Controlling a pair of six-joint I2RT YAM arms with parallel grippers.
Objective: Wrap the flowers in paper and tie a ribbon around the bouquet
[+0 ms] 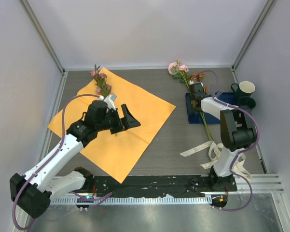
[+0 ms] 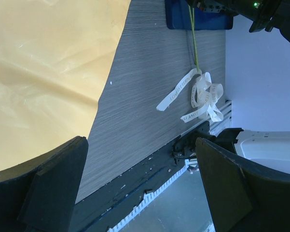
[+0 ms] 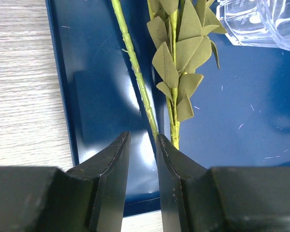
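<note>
Frame right: our right gripper (image 3: 142, 140), jaws narrow, straddles a stem of pink artificial flowers (image 1: 178, 68) on a blue tray (image 3: 87, 96), clear cup (image 3: 260, 24) beside; grip unclear. Left gripper (image 2: 140, 179) gapes over orange paper (image 2: 38, 72).

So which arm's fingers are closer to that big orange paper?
The left. The left fingers hover, open, directly over the paper; the right fingers are off to the side over the blue tray, at a green flower stem.

Faint print along ribbon (image 2: 173, 95), letters too blurred to read.
</note>
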